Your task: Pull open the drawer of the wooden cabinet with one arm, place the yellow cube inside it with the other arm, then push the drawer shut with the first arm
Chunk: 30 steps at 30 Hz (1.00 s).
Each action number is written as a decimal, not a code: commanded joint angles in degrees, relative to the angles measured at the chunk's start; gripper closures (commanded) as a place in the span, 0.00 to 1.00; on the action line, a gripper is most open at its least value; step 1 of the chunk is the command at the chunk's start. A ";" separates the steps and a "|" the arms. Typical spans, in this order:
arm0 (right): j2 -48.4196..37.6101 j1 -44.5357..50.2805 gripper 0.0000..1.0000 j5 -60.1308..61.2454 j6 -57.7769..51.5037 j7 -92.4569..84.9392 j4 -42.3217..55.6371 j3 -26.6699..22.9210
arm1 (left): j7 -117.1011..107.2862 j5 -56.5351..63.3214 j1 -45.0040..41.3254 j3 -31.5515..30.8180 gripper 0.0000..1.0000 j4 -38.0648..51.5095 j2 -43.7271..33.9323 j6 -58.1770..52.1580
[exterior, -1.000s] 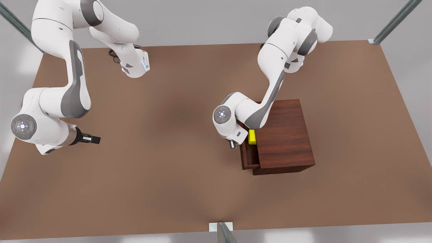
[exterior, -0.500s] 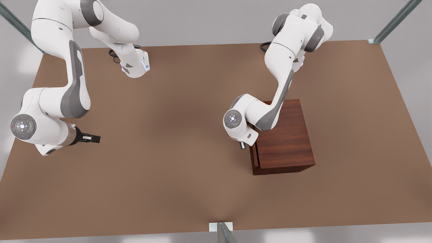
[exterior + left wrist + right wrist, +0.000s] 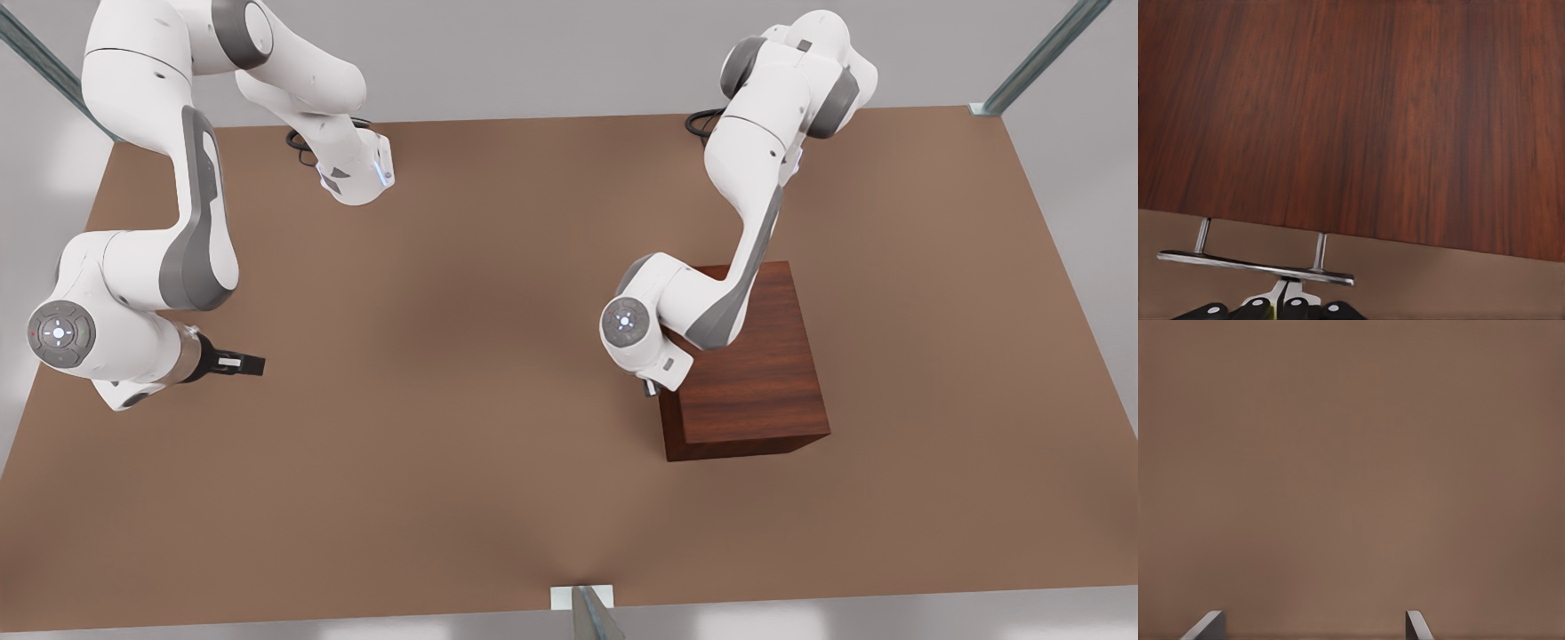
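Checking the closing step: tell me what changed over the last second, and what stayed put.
The drawer slid fully into the wooden cabinet, hiding the yellow cube. The left gripper, at the silver handle, pushed it toward the front view's right. The right gripper, open over the table, stayed waiting; the cabinet did not move.

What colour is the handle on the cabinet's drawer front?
Silver: a slim polished metal bar handle on two posts against the dark reddish-brown wood-grained cabinet. Left wrist view shows it best.

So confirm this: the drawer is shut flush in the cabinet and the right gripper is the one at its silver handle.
Wrong arm. The left gripper is at the silver handle, as the left wrist view shows. The right gripper waits over bare table. The drawer does look shut in the cabinet.
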 commanded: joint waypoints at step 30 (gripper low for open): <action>-0.07 0.00 0.00 -0.10 -0.02 -1.15 0.03 0.01 | 127.44 -4.88 20.25 2.95 0.00 -22.15 -33.23 -3.15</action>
